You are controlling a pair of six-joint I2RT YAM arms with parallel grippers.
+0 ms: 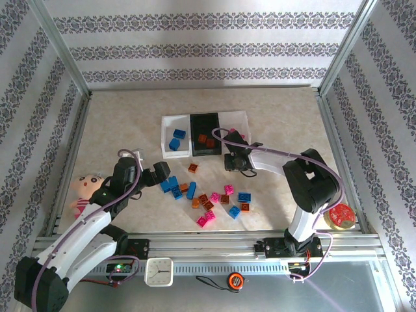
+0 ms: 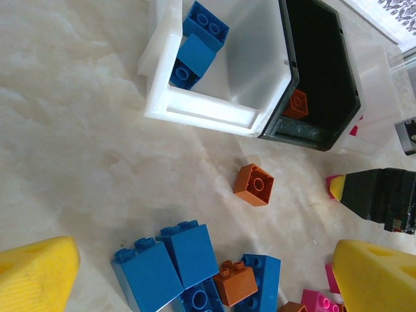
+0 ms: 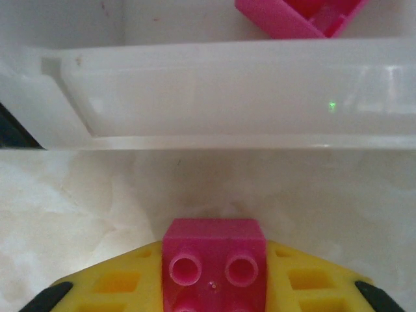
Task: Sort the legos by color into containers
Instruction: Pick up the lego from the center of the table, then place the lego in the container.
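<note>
Beige marbled tabletop, matte, inside patterned-paper walls: my right gripper [image 3: 214, 289] is clamped on a glossy pink studded plastic brick [image 3: 214, 250], low and just before the near wall of the right-hand translucent white plastic bin [image 3: 227, 91], where another pink brick [image 3: 292, 13] lies. Left gripper [image 1: 162, 174] hangs with jaws wide apart over the loose blue, orange-brown and pink bricks [image 1: 208, 198]. Risk, as I judge it: the smooth brick could twist between the hard yellow pads [image 3: 312, 283], or catch the bin's rim if carried over too low.

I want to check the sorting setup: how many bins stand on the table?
3, joined in a row: the left white bin holding blue bricks, the black bin in the middle, the right white bin beside it. None seems hidden.
</note>
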